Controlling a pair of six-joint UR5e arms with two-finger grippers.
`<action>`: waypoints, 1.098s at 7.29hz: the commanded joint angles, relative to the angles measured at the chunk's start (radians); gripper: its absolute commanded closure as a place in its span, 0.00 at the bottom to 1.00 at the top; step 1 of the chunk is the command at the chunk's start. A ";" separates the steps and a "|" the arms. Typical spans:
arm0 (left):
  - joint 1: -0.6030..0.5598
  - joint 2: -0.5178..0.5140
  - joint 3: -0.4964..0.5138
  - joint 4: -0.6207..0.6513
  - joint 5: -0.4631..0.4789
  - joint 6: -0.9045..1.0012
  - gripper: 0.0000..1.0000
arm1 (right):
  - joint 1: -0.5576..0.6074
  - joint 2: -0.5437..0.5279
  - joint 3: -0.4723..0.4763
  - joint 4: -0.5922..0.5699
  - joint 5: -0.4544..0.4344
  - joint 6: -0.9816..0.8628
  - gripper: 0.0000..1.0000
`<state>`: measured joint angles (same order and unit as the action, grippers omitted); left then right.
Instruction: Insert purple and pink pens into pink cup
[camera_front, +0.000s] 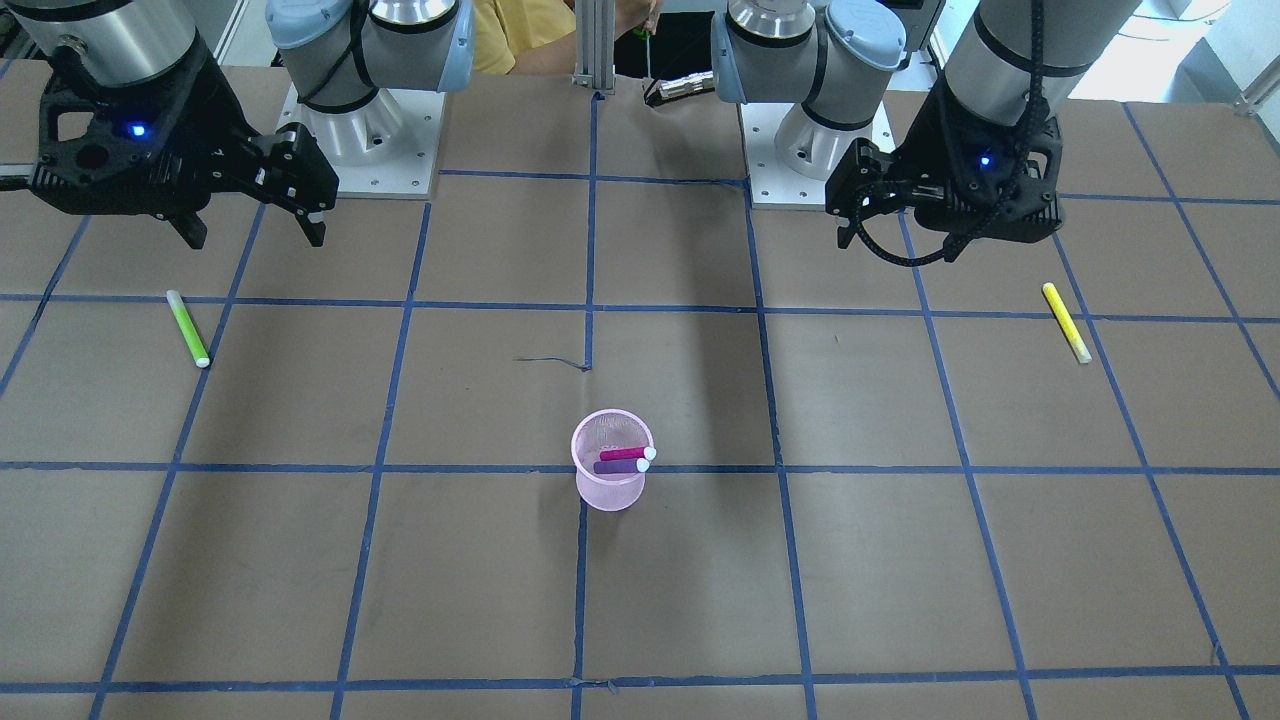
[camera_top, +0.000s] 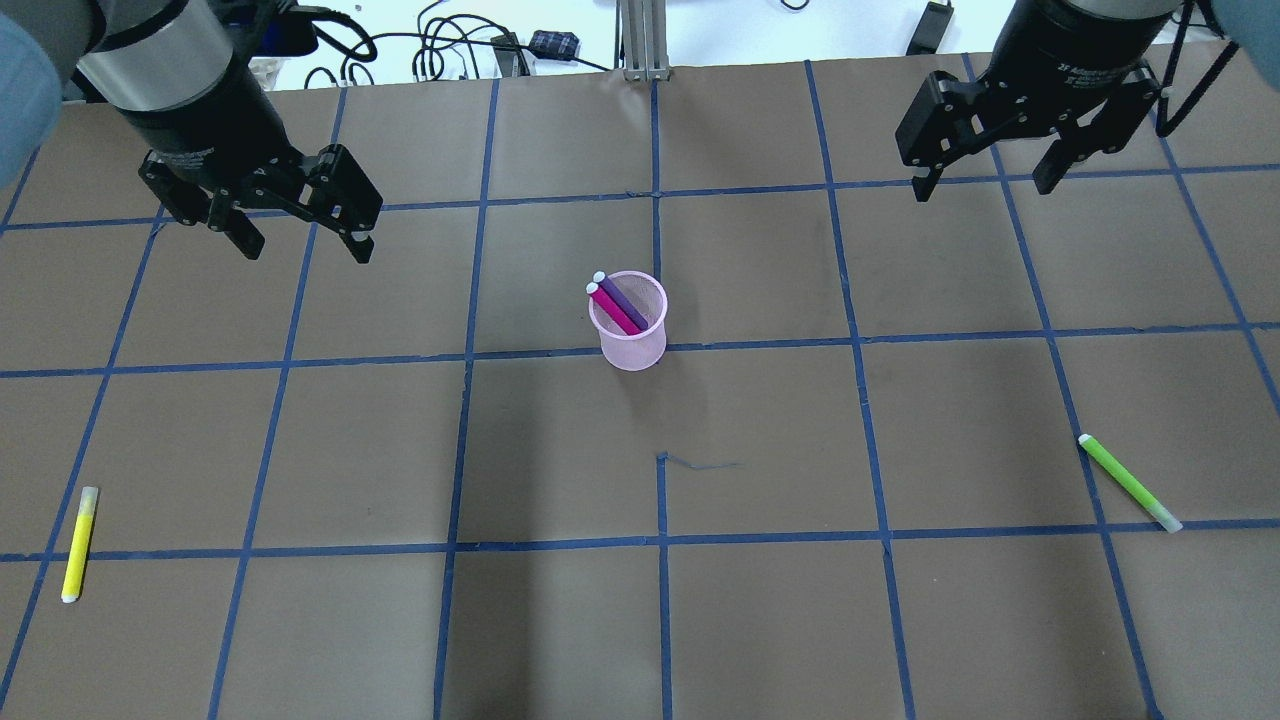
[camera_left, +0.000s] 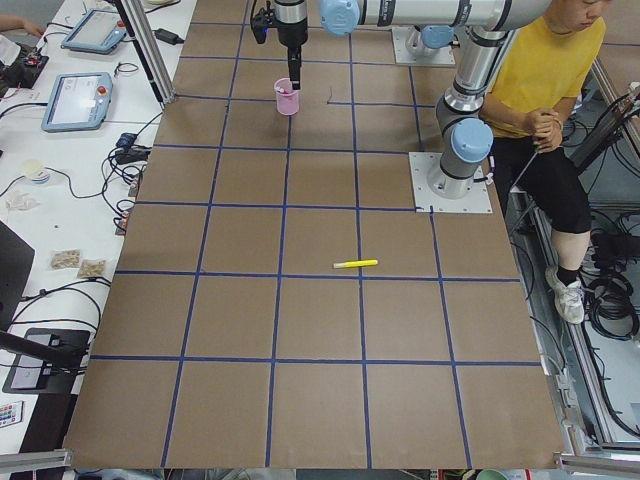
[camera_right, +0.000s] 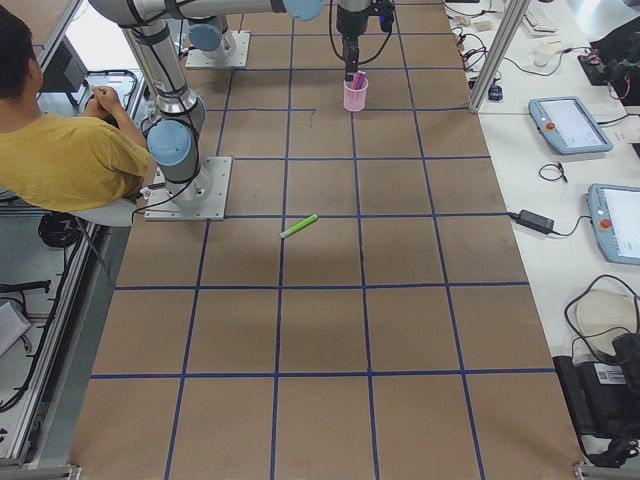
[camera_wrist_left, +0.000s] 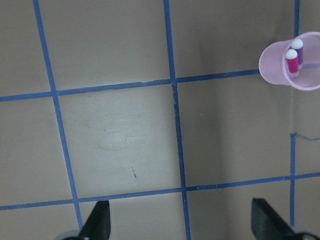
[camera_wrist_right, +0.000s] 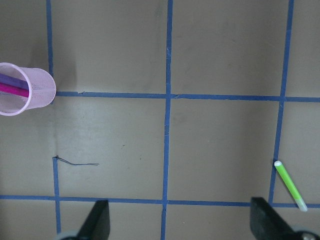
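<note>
The pink mesh cup (camera_top: 632, 352) stands upright near the table's middle. The pink pen (camera_top: 617, 309) and the purple pen (camera_top: 629, 302) lean side by side inside it, white caps at the rim. The front view shows the cup (camera_front: 611, 492) with the pink pen (camera_front: 625, 454) and the purple pen (camera_front: 617, 466). My left gripper (camera_top: 305, 245) is open and empty, raised to the cup's left. My right gripper (camera_top: 980, 188) is open and empty, raised far to its right. The cup also shows in the left wrist view (camera_wrist_left: 276, 75) and the right wrist view (camera_wrist_right: 44, 92).
A yellow pen (camera_top: 79, 543) lies on the brown table at the near left. A green pen (camera_top: 1128, 482) lies at the near right and shows in the right wrist view (camera_wrist_right: 290, 185). A seated person in yellow (camera_left: 545, 90) is behind the robot bases.
</note>
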<state>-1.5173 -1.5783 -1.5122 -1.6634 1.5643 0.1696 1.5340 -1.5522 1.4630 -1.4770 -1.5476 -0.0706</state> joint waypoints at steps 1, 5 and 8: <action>0.005 -0.020 -0.003 0.107 0.000 -0.027 0.00 | 0.000 0.000 0.000 0.000 0.001 0.002 0.00; -0.001 -0.015 0.010 0.091 0.000 -0.085 0.00 | 0.002 0.014 -0.003 -0.003 0.004 0.093 0.00; 0.005 -0.019 0.013 0.090 -0.009 -0.085 0.00 | 0.002 0.015 -0.006 -0.002 0.006 0.092 0.00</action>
